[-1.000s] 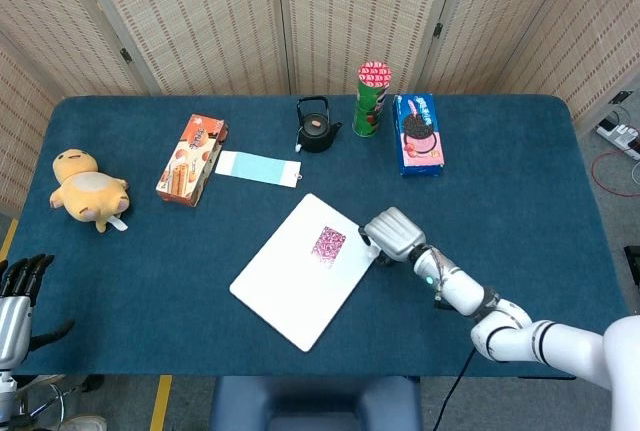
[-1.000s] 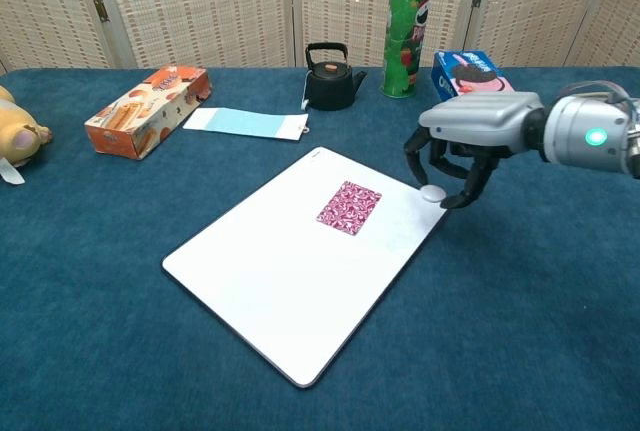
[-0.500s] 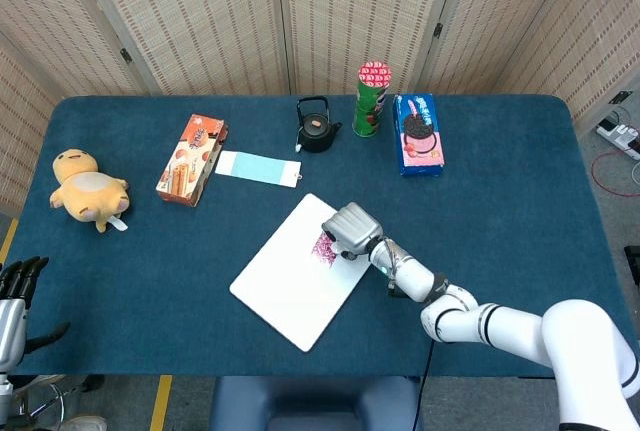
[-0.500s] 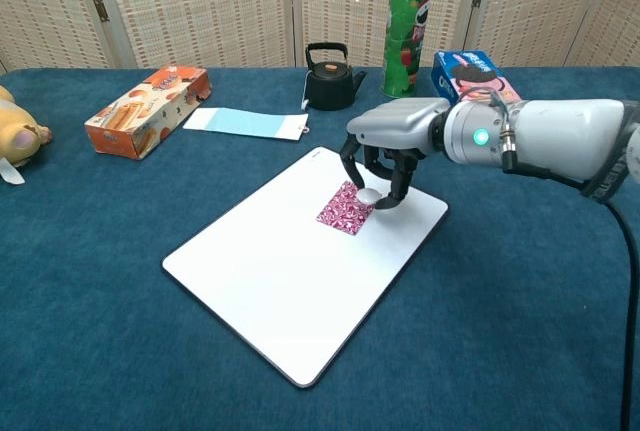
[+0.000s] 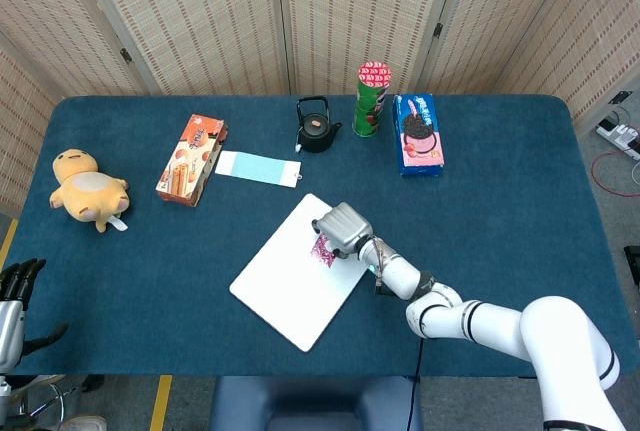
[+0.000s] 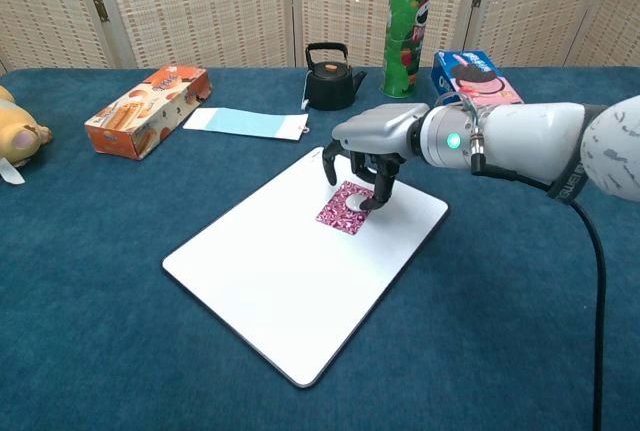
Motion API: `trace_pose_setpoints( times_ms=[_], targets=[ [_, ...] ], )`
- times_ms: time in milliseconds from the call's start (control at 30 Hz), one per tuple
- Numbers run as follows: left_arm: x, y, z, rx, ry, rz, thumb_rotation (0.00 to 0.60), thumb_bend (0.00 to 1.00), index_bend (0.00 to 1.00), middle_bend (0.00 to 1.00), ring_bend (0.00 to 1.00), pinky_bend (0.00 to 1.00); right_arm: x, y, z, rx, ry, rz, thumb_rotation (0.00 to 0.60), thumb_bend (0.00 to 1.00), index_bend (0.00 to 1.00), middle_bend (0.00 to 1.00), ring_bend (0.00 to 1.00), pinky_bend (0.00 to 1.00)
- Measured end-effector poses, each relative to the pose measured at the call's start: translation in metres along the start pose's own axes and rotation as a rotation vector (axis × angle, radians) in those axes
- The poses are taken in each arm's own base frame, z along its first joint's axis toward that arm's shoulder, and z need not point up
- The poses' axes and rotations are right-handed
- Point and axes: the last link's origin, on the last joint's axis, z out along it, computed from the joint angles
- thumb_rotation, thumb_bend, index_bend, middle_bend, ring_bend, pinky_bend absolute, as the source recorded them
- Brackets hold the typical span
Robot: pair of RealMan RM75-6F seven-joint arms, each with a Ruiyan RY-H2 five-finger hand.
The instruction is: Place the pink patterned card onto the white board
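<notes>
Card first: our pink patterned card (image 6: 347, 208) lies flat on the white board (image 6: 290, 281), toward its far right part, so we judge the placing done or nearly so. Our right hand (image 6: 365, 156) hangs directly over the card's far edge with fingers curled down; whether the fingertips (image 6: 371, 198) touch or pinch the card we cannot tell (the head view hides the card partly under the hand). The step in hand looks like setting a small white round piece down on the card. Next we would need to lift straight up with the fingers clear, so the card does not drag or shift. Our left hand (image 5: 20, 291) sits at the near left table edge, fingers apart, holding nothing. Beyond the board stand a black teapot (image 6: 329, 79) and a green tube can (image 6: 406, 33).
</notes>
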Motion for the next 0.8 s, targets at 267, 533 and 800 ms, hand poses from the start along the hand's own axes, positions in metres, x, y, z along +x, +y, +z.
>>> trace_pose_setpoints(
  times_ms=[267,533,800],
  targets=[
    [0.002,0.0,0.005,-0.004,0.009,-0.002,0.6,0.15,0.13,0.16,0.12,0.05,0.012,0.022,-0.03,-0.046,0.079,0.036,0.59,0.32,0.24,0.8,0.96,0.8],
    [0.001,0.008,0.015,-0.029,0.005,-0.001,0.6,0.15,0.13,0.16,0.12,0.05,0.012,0.072,-0.107,-0.221,0.205,0.083,0.591,0.32,0.21,0.69,0.73,0.61],
    [0.0,0.024,0.023,-0.064,-0.001,0.002,0.6,0.15,0.13,0.16,0.12,0.05,-0.012,0.115,-0.216,-0.473,0.325,0.139,0.542,0.32,0.02,0.17,0.22,0.14]
  ],
)
